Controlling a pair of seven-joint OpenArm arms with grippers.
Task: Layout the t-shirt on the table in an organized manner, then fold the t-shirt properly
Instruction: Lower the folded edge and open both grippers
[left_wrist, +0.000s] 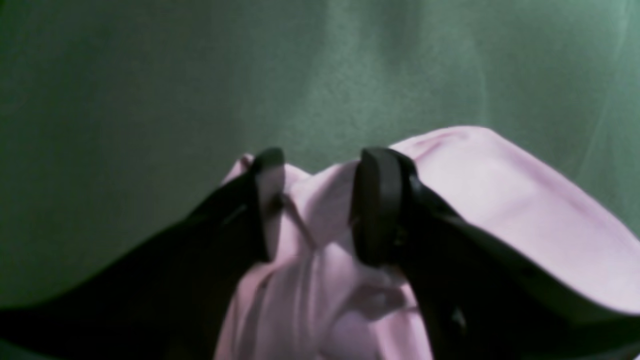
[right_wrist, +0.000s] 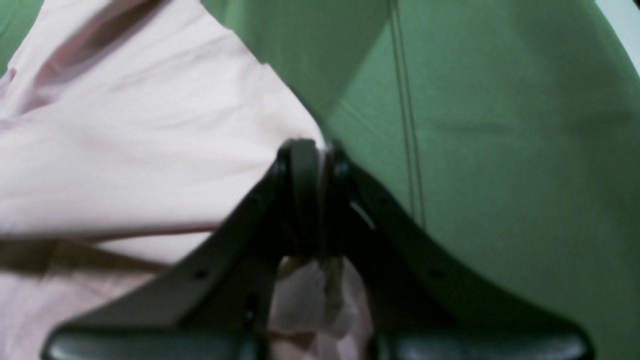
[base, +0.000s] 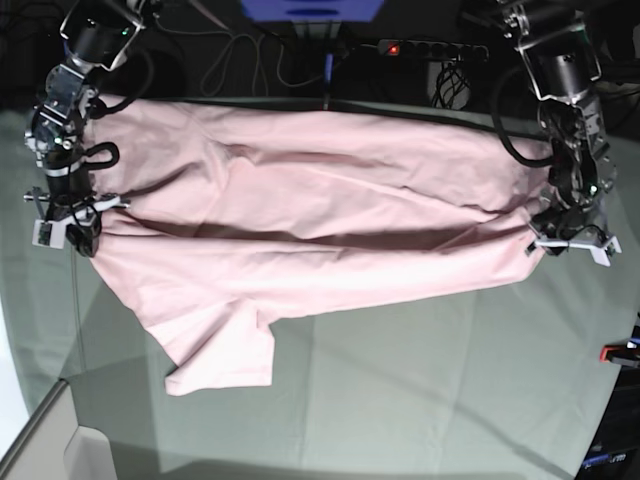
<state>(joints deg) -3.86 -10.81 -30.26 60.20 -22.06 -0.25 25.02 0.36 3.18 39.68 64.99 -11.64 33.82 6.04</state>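
1. Across the wide table (base: 400, 400), with its creased pale grey-green cloth cover, the large pale pink soft cotton t-shirt (base: 300, 230) is stretched sideways between the two arms. Its plain side faces up, and one short sleeve lies loose toward the near edge.

2. At the base view's left, the right gripper (right_wrist: 316, 150) is clamped tight on a thin edge of the shirt. In the right wrist view its black jaws meet with only a sliver of pink between them, and more cloth bunches behind.

3. At the base view's right, the left gripper (left_wrist: 315, 200) has its jaws partly apart with a thick gathered bunch of pink cloth filling the gap. It is not gripping that bunch yet.

4. Handling, as a judgement: the shirt is light, limp and not fragile. It will sag and fold wherever it is unsupported, as the long dark crease running along its middle suggests. Cotton on cloth should drag more than slide, so pulling may rumple both.

5. Where to hold, as a judgement: corners and hems suit best, a single layer at the shoulder or bottom edge, pinched near the seam. A bunched grip hides which layers are caught.

6. A dark power strip (base: 430, 47) with a red light sits behind the table, well apart from the shirt.
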